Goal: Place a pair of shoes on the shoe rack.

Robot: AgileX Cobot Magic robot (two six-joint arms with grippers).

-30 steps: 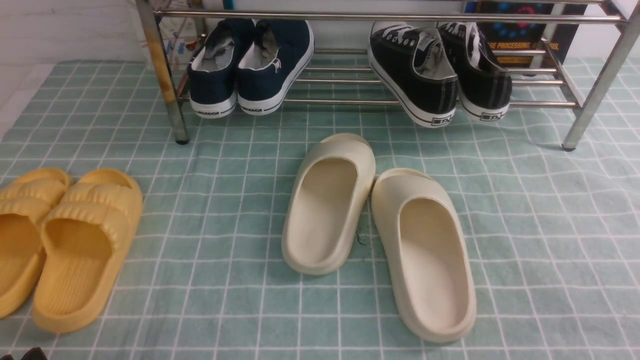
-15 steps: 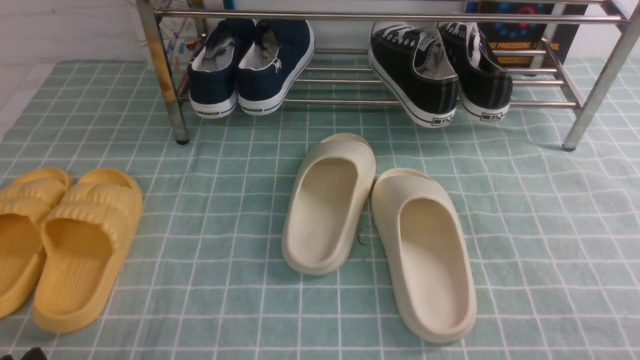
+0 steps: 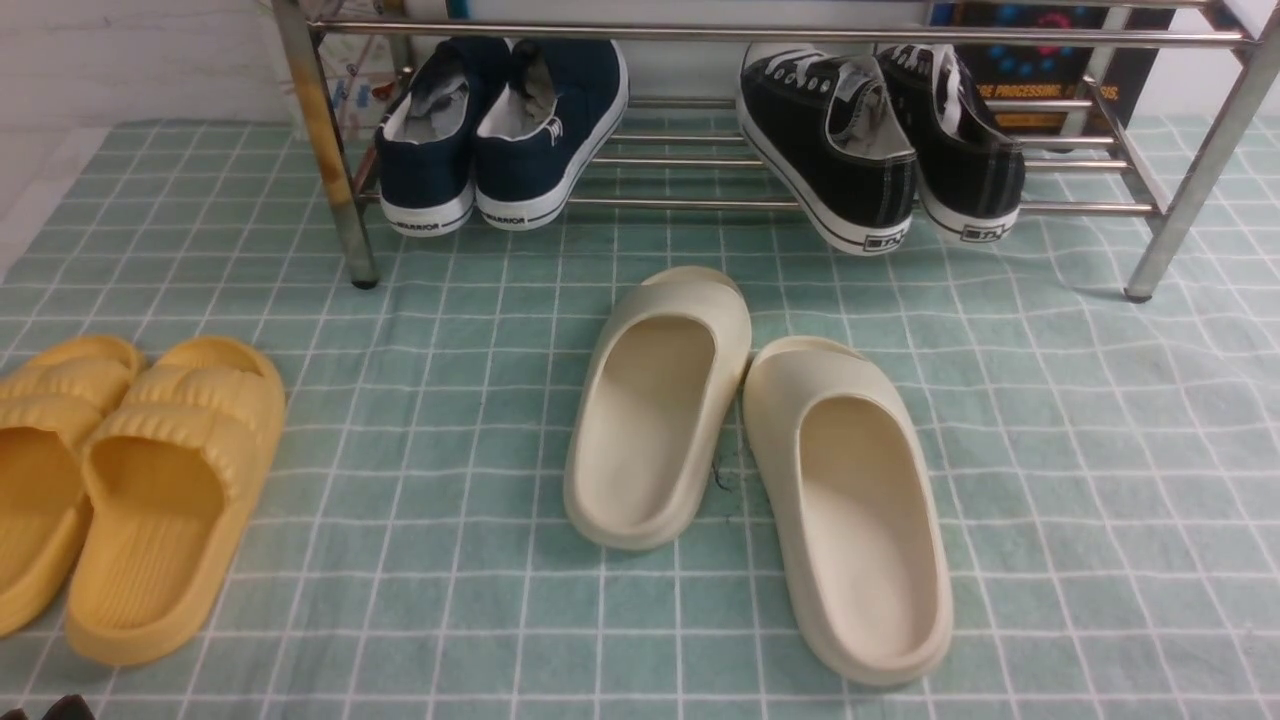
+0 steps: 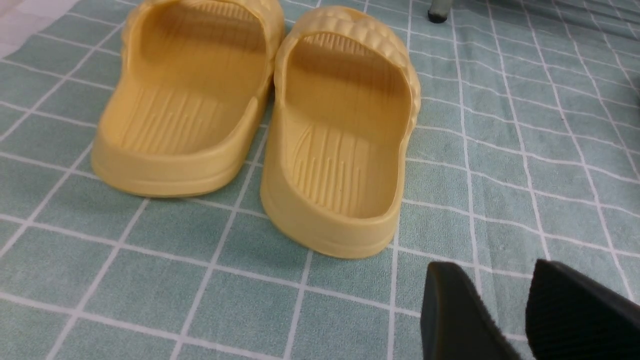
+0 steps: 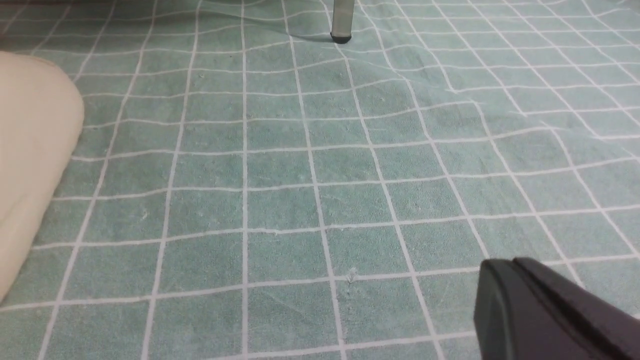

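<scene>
The pair of shoes, black sneakers with white laces, rests on the shoe rack's [image 3: 760, 33] lower tubes at the right, heels toward me: one shoe [image 3: 835, 150] lies angled, the other [image 3: 962, 145] sits beside it. No gripper is near them. In the left wrist view my left gripper [image 4: 492, 274] hangs open over the checked cloth, nothing between its fingers, just short of the yellow slippers [image 4: 340, 130]. My right gripper [image 5: 506, 270] is shut and empty above bare cloth, with a rack leg [image 5: 342, 20] farther off.
Navy sneakers [image 3: 500, 130] occupy the rack's left side. Two cream slippers [image 3: 655, 410] [image 3: 850, 510] lie mid-cloth in front of the rack; one edge [image 5: 30, 160] shows in the right wrist view. Yellow slippers [image 3: 150, 490] sit at the near left. A rust-stained leg [image 3: 325, 130] stands left.
</scene>
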